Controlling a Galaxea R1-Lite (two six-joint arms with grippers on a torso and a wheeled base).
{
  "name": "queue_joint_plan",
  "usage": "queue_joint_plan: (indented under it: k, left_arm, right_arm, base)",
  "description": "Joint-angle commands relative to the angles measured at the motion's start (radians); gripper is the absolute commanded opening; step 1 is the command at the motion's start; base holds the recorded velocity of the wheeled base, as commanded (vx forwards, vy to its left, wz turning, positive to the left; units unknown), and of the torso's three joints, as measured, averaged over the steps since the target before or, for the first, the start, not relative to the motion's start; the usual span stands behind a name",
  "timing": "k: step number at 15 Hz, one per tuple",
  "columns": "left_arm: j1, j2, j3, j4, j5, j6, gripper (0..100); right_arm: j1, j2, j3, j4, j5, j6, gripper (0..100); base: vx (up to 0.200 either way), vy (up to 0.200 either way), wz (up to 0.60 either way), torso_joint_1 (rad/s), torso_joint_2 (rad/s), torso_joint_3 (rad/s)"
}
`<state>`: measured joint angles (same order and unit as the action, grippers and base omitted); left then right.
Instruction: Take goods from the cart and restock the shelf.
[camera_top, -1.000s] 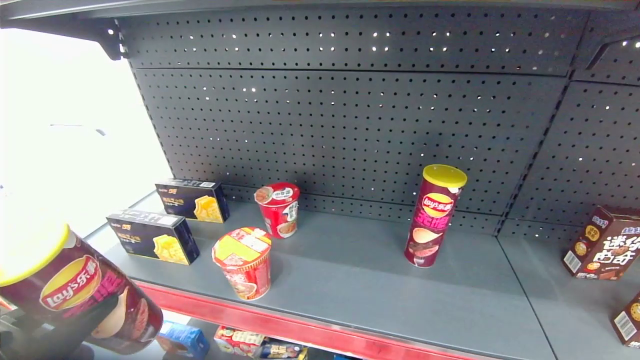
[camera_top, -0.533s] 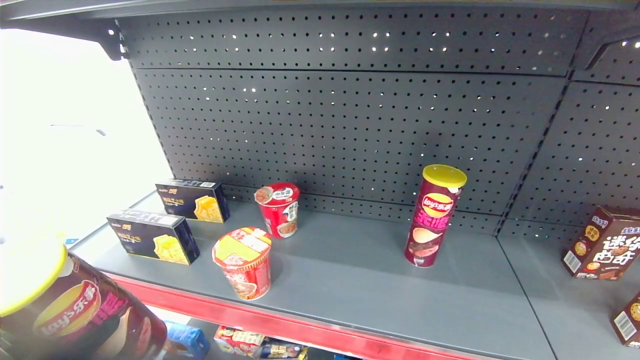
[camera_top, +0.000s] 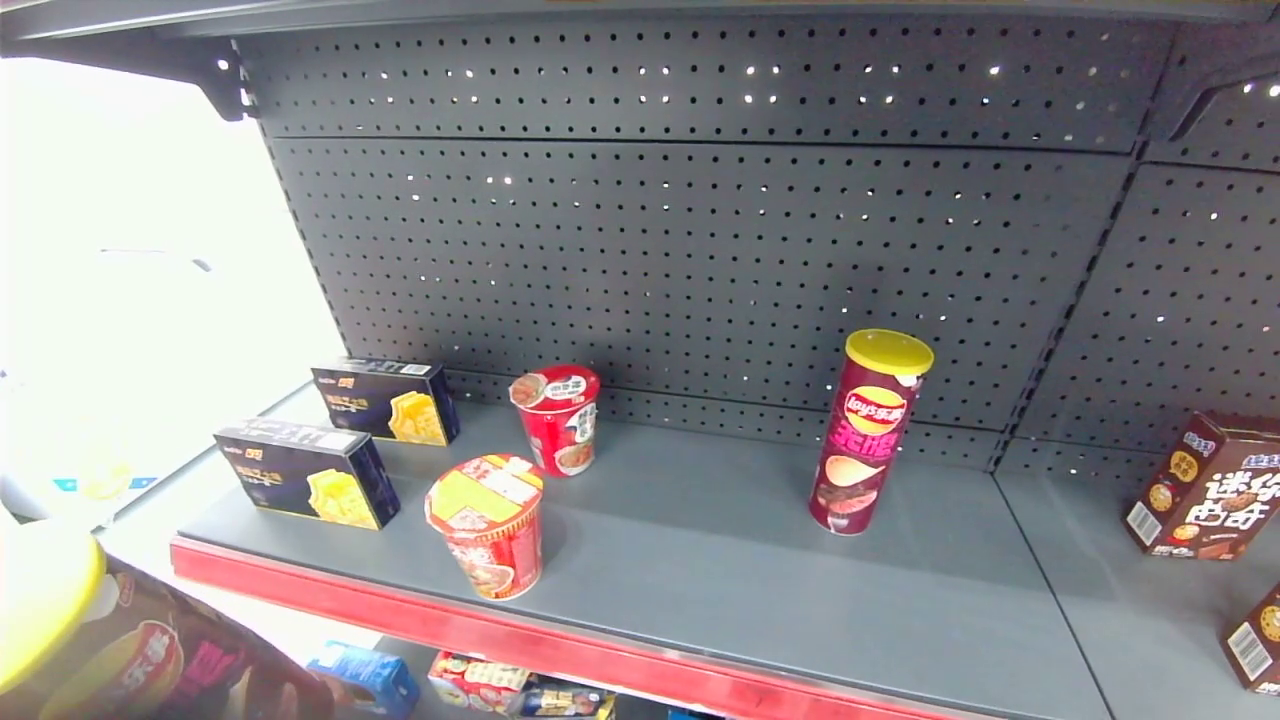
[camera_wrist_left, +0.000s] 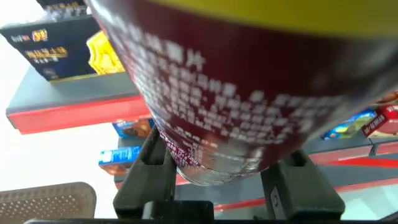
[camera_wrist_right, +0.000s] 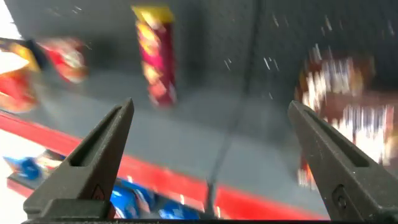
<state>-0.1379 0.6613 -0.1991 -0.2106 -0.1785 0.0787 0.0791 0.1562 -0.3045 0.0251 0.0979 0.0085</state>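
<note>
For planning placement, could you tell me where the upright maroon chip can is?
Head view: the yellow-lidded maroon chip can stands right of centre on the grey metal shelf, near its black pegboard back.

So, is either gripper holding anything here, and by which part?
The left gripper clamps the chips can by its round side wall, one finger on each side. The right gripper is open and empty.

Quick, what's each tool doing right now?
Left tool: closed, holding the chip can.
Right tool: open, holding nothing.
</note>
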Motion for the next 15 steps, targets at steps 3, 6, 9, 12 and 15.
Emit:
queue_joint_plan:
  k: [3,6,9,12,15]
  left_arm:
    - [-0.008,-0.009,-0.013,0.002,0.004,0.001,0]
    - [-0.008,0.001,-0.020,0.000,0.002,-0.002,0]
    - [-0.008,0.000,-0.023,-0.001,0.004,-0.005,0]
    - [-0.008,0.003,-0.031,0.002,0.002,-0.011,0]
    - [-0.006,-0.003,-0.022,0.002,0.002,-0.011,0]
  right_arm:
    - [0.080,0.341,-0.139,-0.116,0.033,-0.039,100]
    - [0.148,0.485,-0.194,-0.131,0.069,-0.081,100]
    - [0.225,0.591,-0.197,-0.166,0.068,-0.078,100]
    - [0.241,0.740,-0.208,-0.208,0.066,-0.073,100]
    - [0.235,0.882,-0.228,-0.300,0.069,-0.074,100]
  base:
    - [0.000,0.000,0.00,0.000,0.00,0.000]
    - [0.000,0.000,0.00,0.000,0.00,0.000]
    - [0.000,0.000,0.00,0.000,0.00,0.000]
    - [0.000,0.000,0.00,0.000,0.00,0.000]
    - [0.000,0.000,0.00,0.000,0.00,0.000]
